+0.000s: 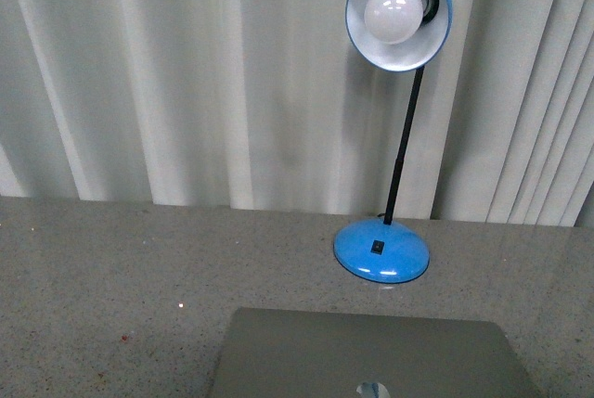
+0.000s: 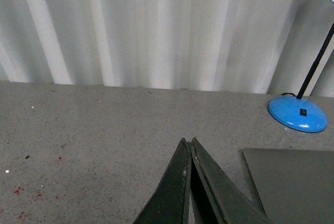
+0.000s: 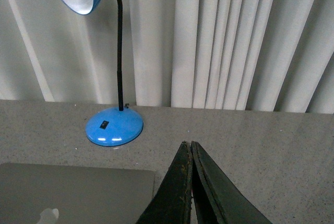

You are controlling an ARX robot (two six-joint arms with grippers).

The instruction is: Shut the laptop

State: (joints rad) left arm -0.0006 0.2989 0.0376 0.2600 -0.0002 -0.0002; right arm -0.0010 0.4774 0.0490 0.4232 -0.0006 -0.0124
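The grey-silver laptop (image 1: pixel 371 356) lies on the speckled grey table at the near edge of the front view, lid down flat, with the shiny apple logo (image 1: pixel 373 390) showing on top. Its lid also shows in the left wrist view (image 2: pixel 295 182) and the right wrist view (image 3: pixel 73 192). My left gripper (image 2: pixel 188 141) is shut and empty, above the table beside the laptop's left edge. My right gripper (image 3: pixel 187 144) is shut and empty, above the table beside the laptop's right edge. Neither gripper shows in the front view. Keys, trackpad and screen are hidden.
A blue desk lamp stands behind the laptop, with its round base (image 1: pixel 381 250), a black stem and a blue shade with a white bulb (image 1: pixel 399 12). White pleated curtains (image 1: pixel 186 73) hang behind the table. Small red specks (image 2: pixel 21 190) mark the table at left.
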